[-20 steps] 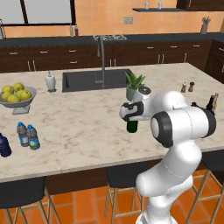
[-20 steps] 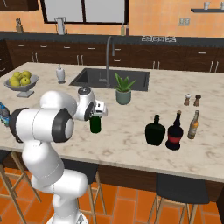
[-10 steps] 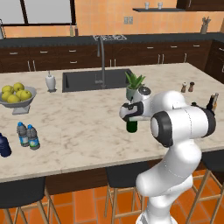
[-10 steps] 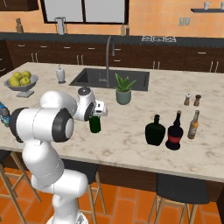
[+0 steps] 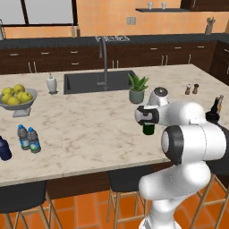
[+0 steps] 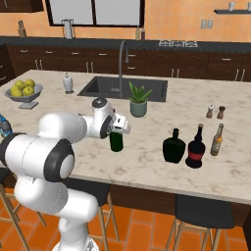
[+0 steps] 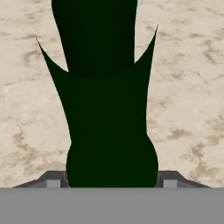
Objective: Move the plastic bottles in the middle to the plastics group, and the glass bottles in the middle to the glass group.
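My gripper (image 7: 111,179) is shut on the tall dark green wine bottle (image 7: 109,118), one finger (image 7: 52,180) on each side of its body. From the base cameras the gripper (image 5: 147,117) (image 6: 117,125) grips the green bottle (image 5: 148,129) (image 6: 116,142) at mid-counter, its upper part hidden by the hand. I cannot tell whether its base touches the counter. The squat black bottle (image 6: 174,147) stands beside the red-labelled dark bottle (image 6: 196,149) and the amber bottle (image 6: 216,140). Two small clear water bottles (image 5: 22,137) (image 5: 33,140) stand by the dark blue bottle (image 5: 4,149).
A potted plant (image 5: 137,89) stands just behind the gripper, next to the sink (image 5: 98,81) and faucet. Salt and pepper shakers (image 6: 215,112) are at the far right. A fruit bowl (image 5: 15,98) and a soap dispenser (image 5: 52,83) sit at the left.
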Motion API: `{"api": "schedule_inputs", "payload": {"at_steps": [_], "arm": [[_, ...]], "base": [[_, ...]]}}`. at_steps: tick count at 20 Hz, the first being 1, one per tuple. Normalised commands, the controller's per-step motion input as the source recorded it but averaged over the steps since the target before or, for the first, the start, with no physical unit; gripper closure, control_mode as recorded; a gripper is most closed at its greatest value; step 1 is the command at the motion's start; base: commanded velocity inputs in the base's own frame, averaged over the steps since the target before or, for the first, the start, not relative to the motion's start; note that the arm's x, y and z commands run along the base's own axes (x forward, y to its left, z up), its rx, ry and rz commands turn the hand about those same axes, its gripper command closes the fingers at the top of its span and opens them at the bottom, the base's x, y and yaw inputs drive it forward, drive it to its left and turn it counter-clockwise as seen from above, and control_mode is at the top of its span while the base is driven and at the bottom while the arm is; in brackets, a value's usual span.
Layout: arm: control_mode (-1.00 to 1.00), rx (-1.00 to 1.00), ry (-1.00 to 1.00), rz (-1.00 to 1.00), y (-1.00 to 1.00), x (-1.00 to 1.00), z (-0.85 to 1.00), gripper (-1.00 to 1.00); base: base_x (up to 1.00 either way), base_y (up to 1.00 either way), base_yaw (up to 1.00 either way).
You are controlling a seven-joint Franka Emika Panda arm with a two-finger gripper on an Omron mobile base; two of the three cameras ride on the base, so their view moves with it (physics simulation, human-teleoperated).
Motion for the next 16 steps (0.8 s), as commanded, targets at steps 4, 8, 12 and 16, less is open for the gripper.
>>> {"api": "schedule_inputs", "payload": {"at_steps": [4, 8, 12, 16], "arm": [[-1.00, 0.02, 0.00, -0.25, -0.95, -0.22, 0.17, 1.00], [-1.00, 0.08, 0.00, -0.26, -1.00, -0.17, 0.02, 1.00], [-1.00, 0.09, 0.00, -0.18, -0.83, -0.06, -0.01, 1.00], [-1.00, 0.03, 0.00, -0.13, -0.57, 0.00, 0.00, 1.00]], "base": [[0.00, 0.00, 0.00], [0.00, 0.00, 0.00], [0.00, 0.00, 0.00], [0.00, 0.00, 0.00]]}}
